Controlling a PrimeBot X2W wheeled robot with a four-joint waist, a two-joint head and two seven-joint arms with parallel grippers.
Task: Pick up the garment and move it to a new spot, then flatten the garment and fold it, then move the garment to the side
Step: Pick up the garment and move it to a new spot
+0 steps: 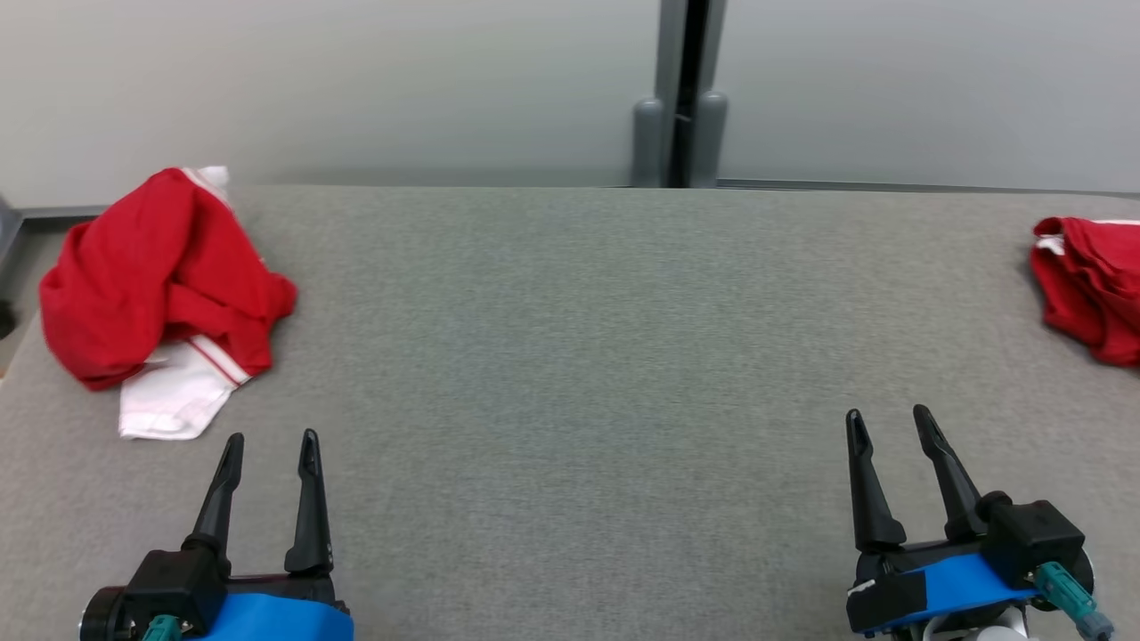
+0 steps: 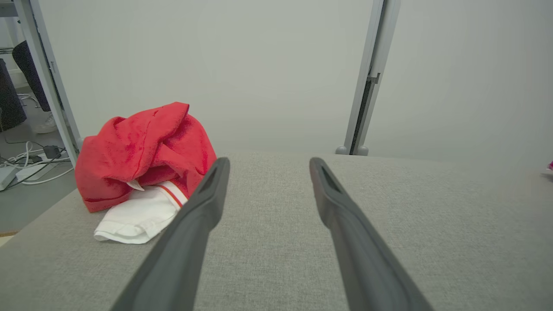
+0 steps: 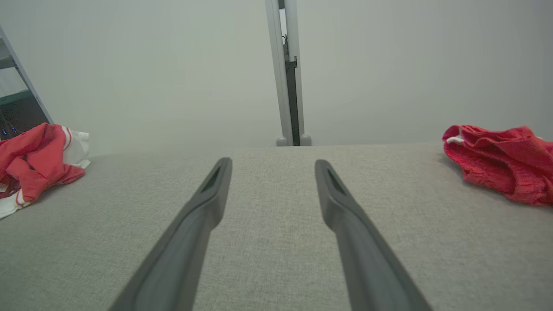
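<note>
Table (image 1: 570, 356), garment (image 1: 151, 276), cropped red cloth (image 1: 1091, 285), left end effector (image 1: 272, 436), right end effector (image 1: 886, 412), both apart

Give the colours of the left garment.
Garment: red and white, with a red stripe on the white; best in the left wrist view.

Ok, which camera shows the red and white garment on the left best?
Left wrist view: the garment lies close and large. Head view shows it whole from above, smaller; right wrist view crops it at the edge.

The tabletop (image 1: 570, 356) lies open between the garment (image 1: 160, 276) at left and red heap (image 1: 1091, 285) at right
</note>
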